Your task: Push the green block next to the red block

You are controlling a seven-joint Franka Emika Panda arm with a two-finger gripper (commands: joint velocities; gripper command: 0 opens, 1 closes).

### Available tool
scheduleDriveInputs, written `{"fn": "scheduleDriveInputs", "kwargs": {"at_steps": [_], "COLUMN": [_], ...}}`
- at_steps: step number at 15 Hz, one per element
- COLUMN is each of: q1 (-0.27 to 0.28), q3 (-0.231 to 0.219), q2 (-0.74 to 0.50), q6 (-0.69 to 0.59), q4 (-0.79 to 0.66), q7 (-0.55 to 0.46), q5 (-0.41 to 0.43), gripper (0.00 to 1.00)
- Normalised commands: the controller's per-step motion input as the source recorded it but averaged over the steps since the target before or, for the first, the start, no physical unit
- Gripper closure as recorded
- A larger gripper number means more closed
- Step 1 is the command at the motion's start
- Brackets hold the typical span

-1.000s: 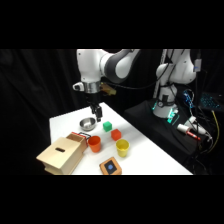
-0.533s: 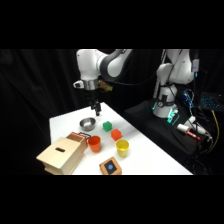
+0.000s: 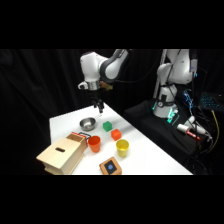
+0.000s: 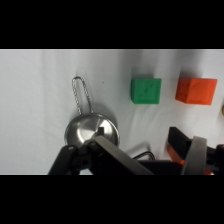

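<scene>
Side view: since a second ago the gripper (image 3: 100, 107), its opening not discernible, has been carried toward the worktop's (image 3: 150, 160) far edge, behind the green block (image 3: 107, 126), which remains unpushed, near but apart from the red block (image 3: 116, 134).

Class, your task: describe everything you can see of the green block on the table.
The green block is a small bright green cube with flat faces and a faint mark on top. It sits flat on the white table, nothing touching it. The red block, equal in size, lies beside it with a bare gap between. A small metal bowl with a wire handle lies on its other side. The gripper hangs above the table near the bowl, clear of the block.
</scene>
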Motion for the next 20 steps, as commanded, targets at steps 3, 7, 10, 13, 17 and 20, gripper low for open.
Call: {"fn": "scheduleDriveInputs", "kwargs": {"at_steps": [3, 7, 10, 13, 17, 20], "q1": [-0.086, -0.055, -0.053, -0.051, -0.046, -0.042], "q3": [-0.039, -0.044, -0.027, 0.001, 0.016, -0.004], "q2": [-0.09, 0.02, 0.10, 0.13, 0.15, 0.14], "q6": [0.33, 0.43, 0.41, 0.40, 0.37, 0.34], "q4": [-0.24, -0.20, -0.13, -0.10, -0.06, -0.04], "q7": [-0.25, -0.13, -0.08, -0.05, 0.00, 0.05], "q5": [0.080, -0.013, -0.052, -0.071, -0.124, -0.186], "gripper": [0.00, 0.00, 0.00, 0.00, 0.00, 0.00]}}
